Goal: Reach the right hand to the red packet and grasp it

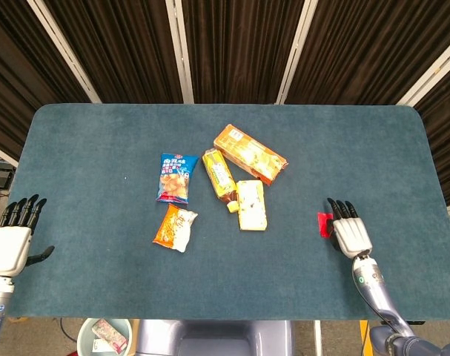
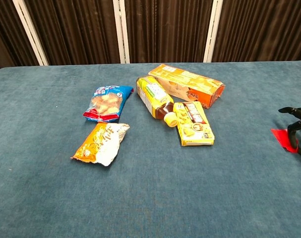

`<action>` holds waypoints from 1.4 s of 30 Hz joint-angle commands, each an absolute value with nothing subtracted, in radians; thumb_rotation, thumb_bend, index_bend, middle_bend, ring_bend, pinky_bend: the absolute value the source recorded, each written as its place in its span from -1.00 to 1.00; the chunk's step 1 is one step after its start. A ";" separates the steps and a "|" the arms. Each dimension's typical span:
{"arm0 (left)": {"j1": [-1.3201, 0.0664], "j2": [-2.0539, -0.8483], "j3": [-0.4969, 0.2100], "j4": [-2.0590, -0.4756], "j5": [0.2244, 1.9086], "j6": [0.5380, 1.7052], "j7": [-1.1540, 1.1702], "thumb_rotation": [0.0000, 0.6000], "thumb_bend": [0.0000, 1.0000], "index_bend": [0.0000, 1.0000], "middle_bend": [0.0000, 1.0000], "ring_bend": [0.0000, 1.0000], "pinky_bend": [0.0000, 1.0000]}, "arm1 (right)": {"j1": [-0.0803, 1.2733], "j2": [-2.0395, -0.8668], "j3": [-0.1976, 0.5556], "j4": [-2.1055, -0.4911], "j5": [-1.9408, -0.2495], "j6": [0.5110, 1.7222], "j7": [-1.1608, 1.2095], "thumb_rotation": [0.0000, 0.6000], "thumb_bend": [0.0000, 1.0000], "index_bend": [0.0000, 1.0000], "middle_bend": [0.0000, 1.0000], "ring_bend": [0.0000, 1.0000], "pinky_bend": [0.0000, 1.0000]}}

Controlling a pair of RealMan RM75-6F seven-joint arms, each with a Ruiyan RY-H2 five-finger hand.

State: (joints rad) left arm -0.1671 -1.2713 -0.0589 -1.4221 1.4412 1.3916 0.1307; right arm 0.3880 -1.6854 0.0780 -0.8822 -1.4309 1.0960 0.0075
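The red packet (image 1: 323, 223) is small and flat and lies on the blue table toward its right side. My right hand (image 1: 348, 231) hovers just right of it, fingers apart, its left edge overlapping the packet's right part. In the chest view dark fingers (image 2: 295, 123) arch over the red packet (image 2: 283, 139) at the frame's right edge; I cannot tell whether they touch it. My left hand (image 1: 10, 242) rests off the table's left front corner, fingers spread, holding nothing.
A cluster lies at the table's middle: a blue snack bag (image 1: 176, 178), an orange bag (image 1: 175, 227), a yellow bottle (image 1: 219, 174), an orange box (image 1: 250, 153) and a yellow packet (image 1: 251, 205). The table's front edge runs close below my right hand.
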 commanded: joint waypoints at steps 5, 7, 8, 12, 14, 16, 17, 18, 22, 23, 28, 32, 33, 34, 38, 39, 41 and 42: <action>-0.166 -1.271 -0.059 -1.424 1.443 1.397 0.130 1.00 -0.66 -1.00 -1.00 -1.00 -0.85 | 0.391 -1.684 0.080 -0.877 -1.428 1.094 0.013 1.00 -0.22 0.18 -0.95 -1.00 -1.00; -0.166 -1.271 -0.058 -1.424 1.443 1.397 0.130 1.00 -0.66 -1.00 -1.00 -1.00 -0.85 | 0.392 -1.681 0.082 -0.879 -1.428 1.101 0.011 1.00 -0.20 0.18 -0.95 -1.00 -1.00; -0.167 -1.270 -0.058 -1.425 1.444 1.397 0.130 1.00 -0.66 -1.00 -1.00 -1.00 -0.85 | 0.393 -1.679 0.084 -0.881 -1.429 1.104 0.009 1.00 -0.19 0.19 -0.95 -1.00 -1.00; -0.167 -1.270 -0.057 -1.425 1.446 1.399 0.129 1.00 -0.66 -1.00 -1.00 -1.00 -0.85 | 0.403 -1.660 0.093 -0.893 -1.433 1.112 -0.003 1.00 -0.19 0.19 -0.94 -1.00 -1.00; -0.167 -1.271 -0.056 -1.426 1.447 1.398 0.129 1.00 -0.66 -1.00 -1.00 -1.00 -0.85 | 0.415 -1.646 0.101 -0.900 -1.436 1.114 -0.014 1.00 -0.19 0.19 -0.94 -1.00 -1.00; -0.168 -1.271 -0.055 -1.426 1.448 1.397 0.130 1.00 -0.66 -1.00 -1.00 -1.00 -0.85 | 0.428 -1.632 0.109 -0.907 -1.437 1.111 -0.026 1.00 -0.19 0.19 -0.94 -1.00 -1.00; -0.169 -1.271 -0.055 -1.426 1.449 1.396 0.131 1.00 -0.66 -1.00 -1.00 -1.00 -0.85 | 0.434 -1.626 0.114 -0.911 -1.436 1.110 -0.032 1.00 -0.19 0.19 -0.94 -1.00 -1.00; -0.169 -1.272 -0.054 -1.426 1.449 1.396 0.132 1.00 -0.66 -1.00 -1.00 -1.00 -0.85 | 0.442 -1.616 0.121 -0.919 -1.435 1.108 -0.041 1.00 -0.19 0.19 -0.94 -1.00 -1.00; -0.170 -1.273 -0.053 -1.427 1.449 1.396 0.134 1.00 -0.66 -1.00 -1.00 -1.00 -0.85 | 0.467 -1.585 0.148 -0.951 -1.430 1.115 -0.067 1.00 -0.19 0.18 -0.93 -1.00 -1.00; -0.170 -1.273 -0.053 -1.427 1.450 1.396 0.135 1.00 -0.66 -1.00 -1.00 -1.00 -0.85 | 0.471 -1.578 0.153 -0.959 -1.429 1.116 -0.071 1.00 -0.19 0.18 -0.93 -1.00 -1.00; -0.170 -1.275 -0.051 -1.428 1.454 1.399 0.139 1.00 -0.66 -1.00 -1.00 -1.00 -0.85 | 0.505 -1.541 0.190 -1.010 -1.427 1.130 -0.106 1.00 -0.19 0.18 -0.93 -1.00 -1.00; -0.168 -1.272 -0.051 -1.432 1.460 1.408 0.139 1.00 -0.66 -1.00 -1.00 -1.00 -0.85 | 0.522 -1.505 0.219 -1.072 -1.426 1.160 -0.139 1.00 -0.19 0.17 -0.93 -1.00 -1.00; -0.167 -1.271 -0.050 -1.433 1.462 1.410 0.138 1.00 -0.66 -1.00 -1.00 -1.00 -0.85 | 0.520 -1.496 0.223 -1.089 -1.427 1.172 -0.147 1.00 -0.19 0.17 -0.93 -1.00 -1.00; -0.166 -1.270 -0.050 -1.435 1.463 1.412 0.137 1.00 -0.66 -1.00 -1.00 -1.00 -0.85 | 0.515 -1.486 0.225 -1.111 -1.427 1.186 -0.157 1.00 -0.19 0.16 -0.93 -1.00 -1.00; -0.162 -1.261 -0.046 -1.447 1.474 1.424 0.126 1.00 -0.66 -1.00 -1.00 -1.00 -0.85 | 0.447 -1.435 0.210 -1.235 -1.430 1.287 -0.218 1.00 -0.19 0.14 -0.95 -1.00 -1.00; -0.161 -1.258 -0.045 -1.449 1.478 1.426 0.121 1.00 -0.66 -1.00 -1.00 -1.00 -0.85 | 0.426 -1.423 0.201 -1.265 -1.431 1.313 -0.236 1.00 -0.19 0.13 -0.96 -1.00 -1.00; -0.159 -1.251 -0.042 -1.455 1.488 1.434 0.110 1.00 -0.66 -1.00 -1.00 -1.00 -0.85 | 0.360 -1.392 0.171 -1.342 -1.437 1.390 -0.278 1.00 -0.19 0.12 -0.96 -1.00 -1.00; -0.158 -1.248 -0.040 -1.458 1.492 1.437 0.106 1.00 -0.66 -1.00 -1.00 -1.00 -0.85 | 0.331 -1.381 0.156 -1.369 -1.440 1.423 -0.290 1.00 -0.19 0.12 -0.96 -1.00 -1.00</action>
State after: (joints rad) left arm -0.1592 -1.2504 -0.0419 -1.4557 1.4891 1.4341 0.1083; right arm 0.4131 -1.4276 0.1946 -1.2808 -1.4317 1.3312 -0.2335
